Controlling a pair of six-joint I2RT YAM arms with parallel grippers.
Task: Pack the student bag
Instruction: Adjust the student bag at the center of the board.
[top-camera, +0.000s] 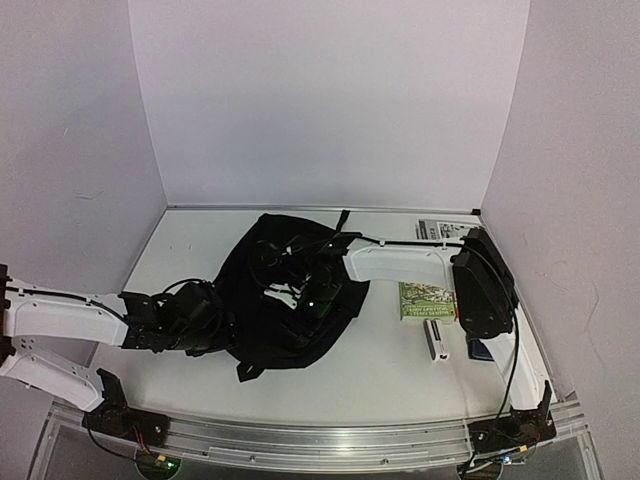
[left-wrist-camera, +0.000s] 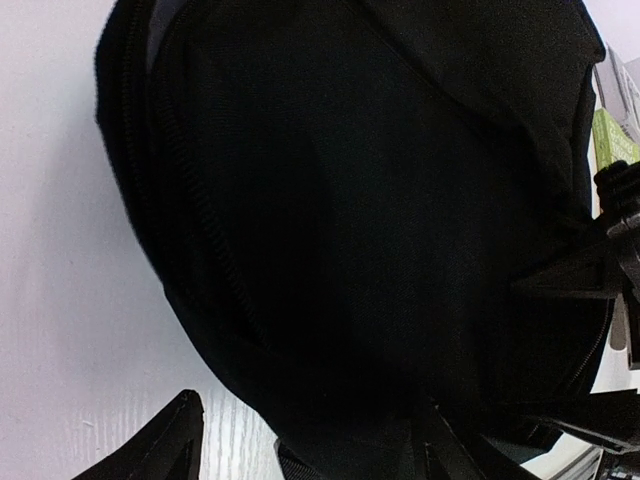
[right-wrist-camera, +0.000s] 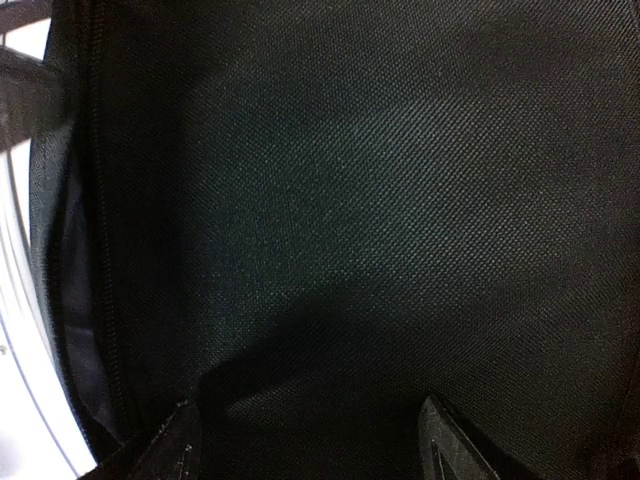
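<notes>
Your overhead view is bright, even and sharp, with soft shadows. Both wrist views run dim: the black bag (left-wrist-camera: 380, 240) swallows detail, while the white table (left-wrist-camera: 60, 300) glares at nine o'clock.

- White table (top-camera: 390, 370), faintly wood-grained, walled in white at the back and on both sides; metal rail (top-camera: 320, 435) running along the near edge.
- At the middle, slightly to the left: the student bag (top-camera: 268, 340), black, slumped on the top, by far the largest thing there, one strap end trailing toward the near edge.
- Right of the bag and apart from it: a green-covered booklet (top-camera: 428, 300), lying flat.
- Just nearer than the booklet: a small white oblong (top-camera: 437, 342) with a dark stripe, kind unclear.
- Just beside that, further right: a small dark-blue item (top-camera: 480, 349), partly hidden.
- Near the far right corner: a printed white sheet (top-camera: 441, 228), flat, print too small to read.
</notes>
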